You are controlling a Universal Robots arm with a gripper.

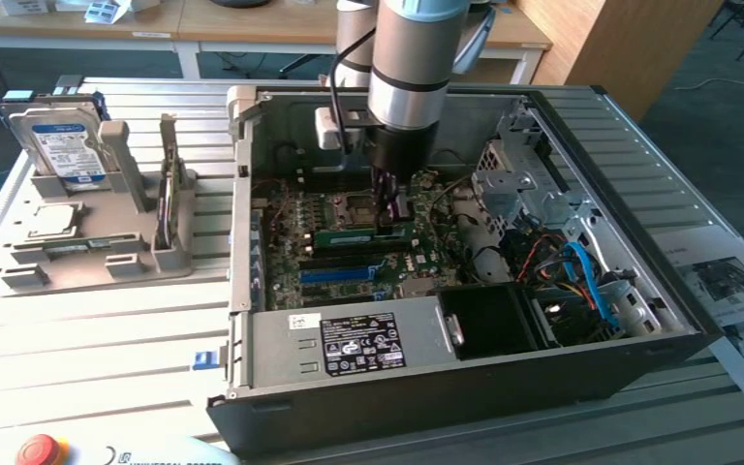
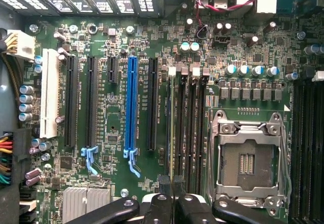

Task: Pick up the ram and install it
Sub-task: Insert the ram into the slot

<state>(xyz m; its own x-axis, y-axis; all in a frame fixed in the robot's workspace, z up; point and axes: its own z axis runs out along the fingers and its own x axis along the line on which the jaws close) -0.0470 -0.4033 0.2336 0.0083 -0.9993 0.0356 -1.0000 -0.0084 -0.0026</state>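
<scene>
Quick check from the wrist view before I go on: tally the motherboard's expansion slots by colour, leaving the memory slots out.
white slot: 1
black slots: 4 (three long, one short)
blue slot: 1
Total: 6

"UNIVERSAL ROBOTS" on pendant (image 1: 152, 451), other labels unreadable

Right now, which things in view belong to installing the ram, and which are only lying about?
Belong to the job: the ram, the gripper shut on it, the memory slots, the computer case.
Just lying about: the hard drive, the grey holder, the printed sheets, the red button.
</scene>
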